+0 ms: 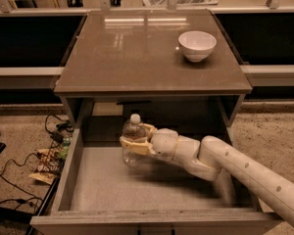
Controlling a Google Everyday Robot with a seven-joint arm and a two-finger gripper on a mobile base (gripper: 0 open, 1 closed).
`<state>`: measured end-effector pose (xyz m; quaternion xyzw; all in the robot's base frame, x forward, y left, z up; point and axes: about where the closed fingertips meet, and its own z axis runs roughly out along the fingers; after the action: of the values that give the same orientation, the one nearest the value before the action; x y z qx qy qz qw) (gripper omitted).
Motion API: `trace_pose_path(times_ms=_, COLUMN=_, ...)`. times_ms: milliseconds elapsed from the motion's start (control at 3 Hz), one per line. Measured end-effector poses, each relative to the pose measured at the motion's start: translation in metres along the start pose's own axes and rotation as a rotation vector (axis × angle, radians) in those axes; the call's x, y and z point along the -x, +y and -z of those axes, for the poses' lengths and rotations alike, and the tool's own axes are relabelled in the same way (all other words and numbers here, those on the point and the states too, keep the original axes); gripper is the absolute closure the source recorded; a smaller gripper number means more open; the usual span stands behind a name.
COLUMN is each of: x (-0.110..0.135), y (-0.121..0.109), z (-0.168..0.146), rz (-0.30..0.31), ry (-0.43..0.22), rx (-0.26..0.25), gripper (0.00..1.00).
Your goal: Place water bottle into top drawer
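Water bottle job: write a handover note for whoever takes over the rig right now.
The hand is shut on the water bottle, inside the open top drawer, rear left.
Bottle: upright; whether it touches the drawer floor is unclear.
Done: bottle grasped and brought into the drawer.
Left: set it down, release, withdraw the arm.
The white bowl sits on the cabinet top.
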<state>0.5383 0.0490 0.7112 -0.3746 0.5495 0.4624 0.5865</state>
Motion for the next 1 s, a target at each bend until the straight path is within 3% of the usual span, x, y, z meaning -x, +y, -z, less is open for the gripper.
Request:
trace_pose_path(times_ms=333, x=-0.0056, y=0.0018, z=0.0026, rz=-0.001, ry=0.023, rx=-0.012, gripper=1.00)
trace_pose_path(times_ms=667, x=-0.0051, y=0.0029, z=0.0008, rz=-0.001, ry=0.022, rx=-0.008, gripper=0.83)
trace_pose_path(times_ms=1000, x=-0.0045, y=0.0039, z=-0.0009, rz=0.000, ry=0.021, rx=-0.004, gripper=0.59)
